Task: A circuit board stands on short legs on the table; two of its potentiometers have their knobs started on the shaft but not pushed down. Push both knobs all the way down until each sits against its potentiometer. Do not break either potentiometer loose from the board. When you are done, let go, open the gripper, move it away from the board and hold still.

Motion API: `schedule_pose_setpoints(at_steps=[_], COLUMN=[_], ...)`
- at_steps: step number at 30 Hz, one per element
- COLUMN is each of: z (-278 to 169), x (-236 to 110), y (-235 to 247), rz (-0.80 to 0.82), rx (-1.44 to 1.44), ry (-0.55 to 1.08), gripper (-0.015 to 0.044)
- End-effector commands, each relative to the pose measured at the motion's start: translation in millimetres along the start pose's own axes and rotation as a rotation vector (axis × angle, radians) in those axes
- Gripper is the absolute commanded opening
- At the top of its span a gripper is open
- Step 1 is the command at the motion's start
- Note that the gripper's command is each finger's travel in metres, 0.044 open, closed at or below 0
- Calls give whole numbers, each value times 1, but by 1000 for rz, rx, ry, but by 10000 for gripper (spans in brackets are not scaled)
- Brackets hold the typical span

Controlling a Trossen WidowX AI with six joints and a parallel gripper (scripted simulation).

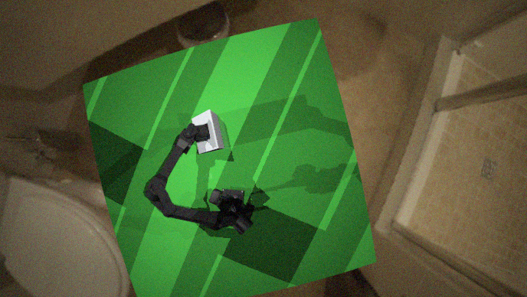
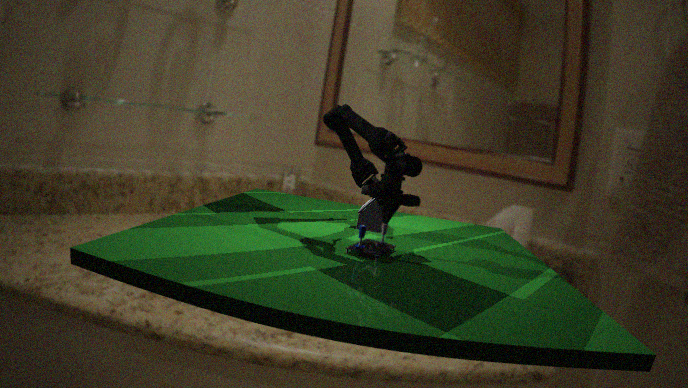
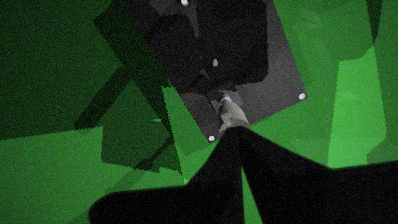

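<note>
The broad green table top (image 2: 210, 280), patterned with lighter and darker stripes, carries everything else. Near its middle the black jointed arm (image 1: 168, 191) rises from a white box-shaped base (image 1: 212, 132), folds at an elbow and bends down toward the table.

Below the arm's end sits the dark grey square circuit board (image 3: 277, 82), raised a little off the green surface, with small pale dots at its corners. In the exterior view the board (image 2: 371, 248) shows as a low dark slab, with a small blue upright part (image 2: 361, 231) standing on its left side and a thin grey post just to the right of it.

The black parallel-jaw gripper (image 3: 239, 131) points down at the board's near edge. Its two fingers are pressed together, only a hairline seam showing between them in the wrist view, and they clasp nothing. Directly ahead of their tips stands a pale grey rounded knob (image 3: 231, 112), near the board's lower corner. The tips appear to touch its top, though the dim, grainy wrist view does not settle whether there is contact. In the top view the gripper (image 1: 231, 208) hides the board almost entirely.
</note>
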State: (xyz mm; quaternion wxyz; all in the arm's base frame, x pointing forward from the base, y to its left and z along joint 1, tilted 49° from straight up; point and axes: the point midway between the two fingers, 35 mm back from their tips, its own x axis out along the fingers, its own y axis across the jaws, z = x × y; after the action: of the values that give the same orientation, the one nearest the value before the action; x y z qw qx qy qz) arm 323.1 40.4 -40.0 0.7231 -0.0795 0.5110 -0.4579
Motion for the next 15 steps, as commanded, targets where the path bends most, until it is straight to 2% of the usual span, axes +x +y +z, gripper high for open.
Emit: schedule_pose_setpoints(at_steps=[1, 15], z=[0, 0], x=[0, 6], y=[0, 0], rz=[-1, -1], rx=[-4, -4], ry=[-3, -3], gripper=[0, 0])
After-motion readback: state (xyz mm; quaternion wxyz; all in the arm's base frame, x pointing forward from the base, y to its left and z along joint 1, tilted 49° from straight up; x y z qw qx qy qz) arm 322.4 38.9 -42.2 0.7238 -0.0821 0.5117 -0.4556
